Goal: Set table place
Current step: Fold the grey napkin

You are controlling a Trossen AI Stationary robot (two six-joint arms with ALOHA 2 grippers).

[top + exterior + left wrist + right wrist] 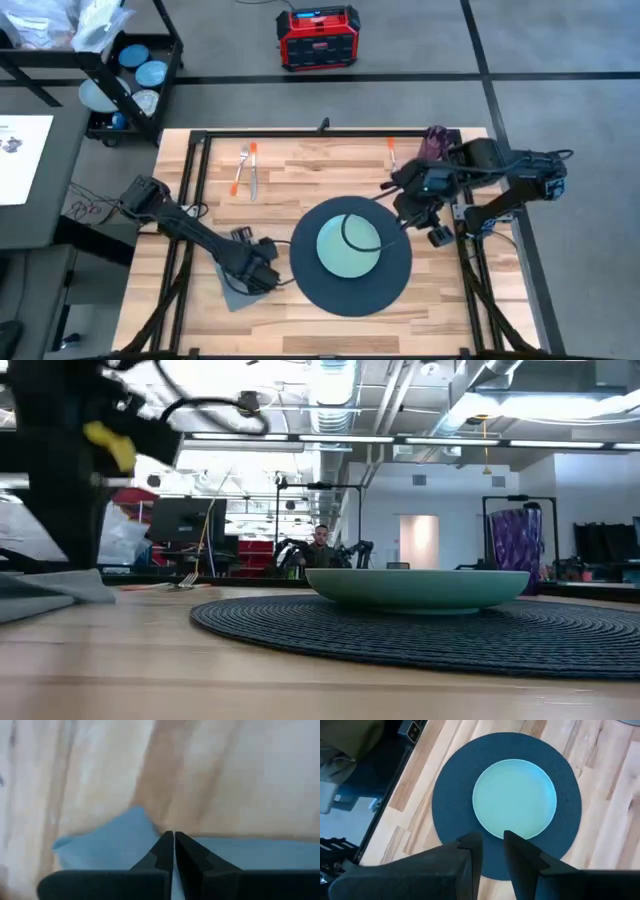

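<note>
**Napkin pinched beside the mat**

Left gripper (173, 851) down on the table (300, 165), fingers squeezed together on the grey napkin (238, 292), just left of the round mat (352, 255). Green plate (350, 250) on the mat. Right gripper (491, 851) high over the mat, fingers a little apart, holding nothing.

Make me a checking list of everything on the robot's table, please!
Surface: wooden table, light planks, black frame.
Job's things: green plate on dark round mat; grey napkin left of the mat; fork and knife near the far edge; purple cup at the far right corner.
Clutter: nothing seen.
Grippers: left gripper shut on the napkin; right gripper open, raised by the mat's right side.
Cables: black cable looping over the plate.
Surroundings: red box on the floor; cart of blue plates.
</note>
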